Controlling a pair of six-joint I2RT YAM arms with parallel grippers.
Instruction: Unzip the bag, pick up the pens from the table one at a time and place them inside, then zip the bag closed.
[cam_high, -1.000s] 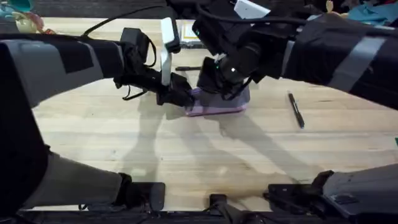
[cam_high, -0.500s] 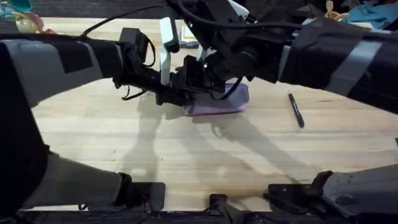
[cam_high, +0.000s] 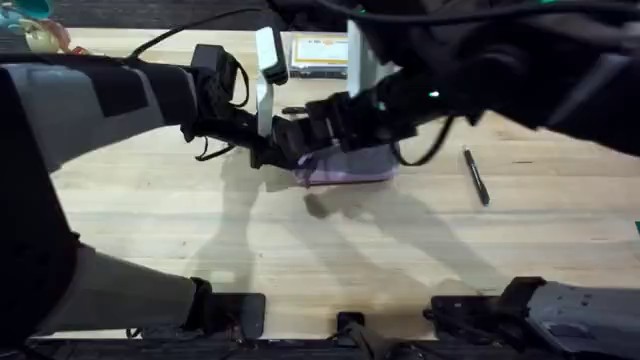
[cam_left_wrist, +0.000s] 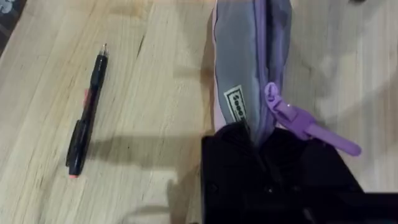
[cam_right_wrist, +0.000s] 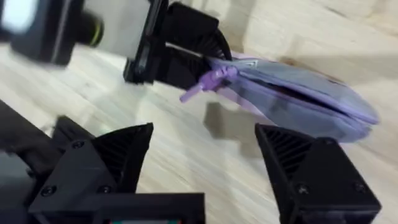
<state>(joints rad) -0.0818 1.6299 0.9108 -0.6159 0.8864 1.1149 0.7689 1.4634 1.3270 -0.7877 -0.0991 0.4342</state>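
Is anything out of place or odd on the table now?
Yes. The bag is unzipped, its pull at the end held by the left end effector, yet two pens lie outside it.

Small white sewn tag (cam_left_wrist: 237, 103) on the grey side of the bag (cam_left_wrist: 249, 62), seen from the left wrist: dark lettering, too small to make out. Flat box (cam_high: 318, 55) at the table's far edge, overhead view: light printed label, illegible. No other markings readable.
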